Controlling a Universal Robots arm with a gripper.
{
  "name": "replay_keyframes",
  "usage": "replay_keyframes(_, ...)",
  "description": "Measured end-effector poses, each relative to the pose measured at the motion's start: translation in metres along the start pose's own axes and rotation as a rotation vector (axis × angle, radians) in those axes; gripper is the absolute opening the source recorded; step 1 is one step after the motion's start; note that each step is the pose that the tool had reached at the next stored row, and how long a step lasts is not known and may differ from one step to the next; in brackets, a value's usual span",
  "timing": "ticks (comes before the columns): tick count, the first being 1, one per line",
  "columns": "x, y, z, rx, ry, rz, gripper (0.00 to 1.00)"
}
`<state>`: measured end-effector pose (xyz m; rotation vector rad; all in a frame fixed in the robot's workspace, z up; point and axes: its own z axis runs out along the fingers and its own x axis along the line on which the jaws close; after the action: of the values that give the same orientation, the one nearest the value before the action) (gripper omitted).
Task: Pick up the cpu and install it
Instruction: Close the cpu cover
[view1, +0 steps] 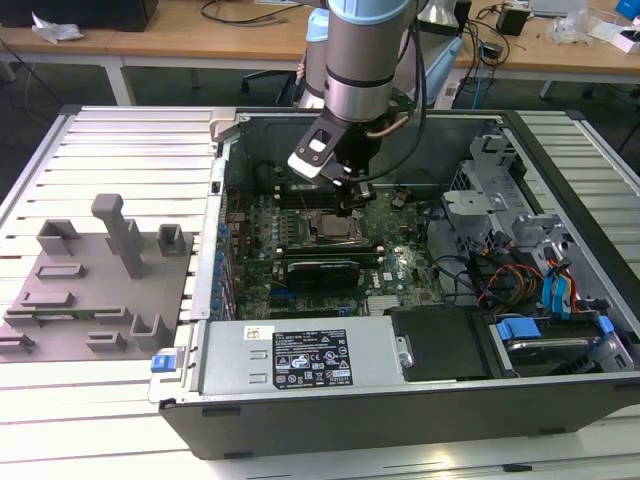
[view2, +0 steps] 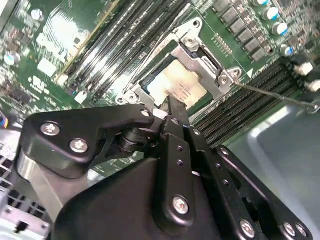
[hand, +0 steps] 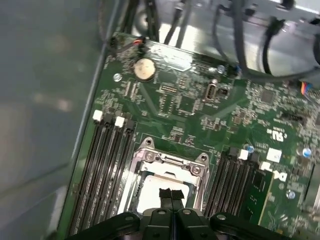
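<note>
The cpu (view1: 335, 228), a flat square chip with a pale silvery top, lies inside the metal socket frame (view2: 200, 55) on the green motherboard of the open computer case. In both wrist views the cpu (view2: 181, 86) (hand: 149, 194) sits level within the frame (hand: 172, 162). My gripper (view1: 350, 205) hangs straight over the socket, its two thin black fingers pressed together with nothing between them. The gripper (view2: 169, 106) (hand: 171, 194) has its tips at or just above the chip's top near one edge; whether they touch it I cannot tell.
Black memory slots (hand: 107, 165) flank the socket on both sides. A coin battery (hand: 144, 69) and cables lie beyond it. On the exterior view's right stand a drive cage (view1: 500, 200) and blue connectors (view1: 520, 328). Grey fixture blocks (view1: 100, 270) rest on the slatted table at the left.
</note>
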<state>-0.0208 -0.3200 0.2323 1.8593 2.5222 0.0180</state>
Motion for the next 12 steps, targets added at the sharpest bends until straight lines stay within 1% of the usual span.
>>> replay_keyframes(4,0.0,0.0,0.0001,0.0001,0.0021,-0.156,0.11)
replay_keyframes(6,0.0,0.0,0.0002,0.0001,0.0028,-0.202,0.11)
replay_keyframes(8,0.0,0.0,0.0002,0.0002,0.004,-0.281,0.11)
replay_keyframes(12,0.0,0.0,0.0003,0.0002,0.0052,-0.37,0.11)
